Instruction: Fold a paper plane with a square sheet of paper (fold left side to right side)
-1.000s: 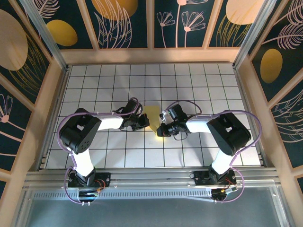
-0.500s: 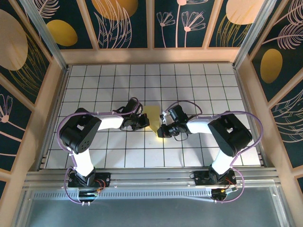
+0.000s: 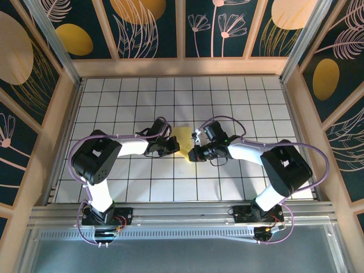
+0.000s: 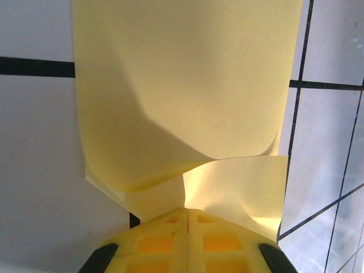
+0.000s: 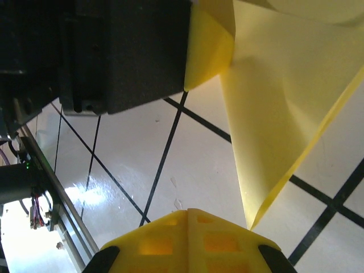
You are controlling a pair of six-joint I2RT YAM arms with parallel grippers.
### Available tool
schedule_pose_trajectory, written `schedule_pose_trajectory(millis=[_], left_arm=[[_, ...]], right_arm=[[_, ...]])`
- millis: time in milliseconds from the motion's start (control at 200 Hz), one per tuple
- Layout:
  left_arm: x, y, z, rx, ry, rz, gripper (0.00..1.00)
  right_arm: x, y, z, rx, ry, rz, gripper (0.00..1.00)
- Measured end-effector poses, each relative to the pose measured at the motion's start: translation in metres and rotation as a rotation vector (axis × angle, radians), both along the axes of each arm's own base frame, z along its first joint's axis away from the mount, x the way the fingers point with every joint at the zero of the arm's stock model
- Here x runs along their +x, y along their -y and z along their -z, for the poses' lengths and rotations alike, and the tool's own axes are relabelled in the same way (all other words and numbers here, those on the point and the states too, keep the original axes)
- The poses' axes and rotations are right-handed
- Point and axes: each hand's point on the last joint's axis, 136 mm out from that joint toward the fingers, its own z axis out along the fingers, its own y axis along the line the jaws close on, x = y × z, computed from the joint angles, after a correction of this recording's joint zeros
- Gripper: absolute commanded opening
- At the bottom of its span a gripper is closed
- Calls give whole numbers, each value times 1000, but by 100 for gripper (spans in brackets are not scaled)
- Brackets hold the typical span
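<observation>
White tiles ruled with black lines cover the table, boxed in by pale wooden rails and dark panels painted with golden ovals. Both arms reach into the middle of the overhead view, and the square sheet of paper sits right between their tips, just above the centre of the frame.

From where I stand, the left gripper has its 2 yellow fingers pressed tight together. The sheet's near edge runs straight into the seam between them, so I'd say it is pinching the paper there. In its wrist view the sheet stretches away toward the top of the frame, with a loose flap curling up at the lower right.

The right gripper is also pressed together, with nothing in it. In its wrist view the paper hangs in the upper right of the frame, raised off the tiles, and one pointed corner droops down to just beside the fingertips without touching them.

What matters for the fold is this: the left arm is on the paper's left side, and the sheet lies from it toward the right arm. Carrying that edge across means moving rightward in the overhead view, straight at the right gripper. That one is nearer the free corner and looks best placed to pin it down.
</observation>
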Motion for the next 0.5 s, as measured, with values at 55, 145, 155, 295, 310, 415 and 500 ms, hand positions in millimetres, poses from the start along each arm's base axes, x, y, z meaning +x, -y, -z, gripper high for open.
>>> schedule_pose_trajectory(millis=[55,145,155,295,310,415,500], left_arm=[[0,0,0,0,0,0,0],[0,0,0,0,1,0,0],[0,0,0,0,0,0,0],[0,0,0,0,0,0,0],[0,0,0,0,0,0,0],[0,0,0,0,0,0,0],[0,0,0,0,0,0,0]], right_arm=[[3,-1,3,-2,-1,6,0],[7,-2,13,-21,-16,23,0],[7,-2,15,-23,-19,25,0],[11,-1,28,-48,-34,43,0],[12,-1,29,-50,-34,44,0],[12,0,36,-64,-49,55,0],[12,1,40,-73,-59,59,0]])
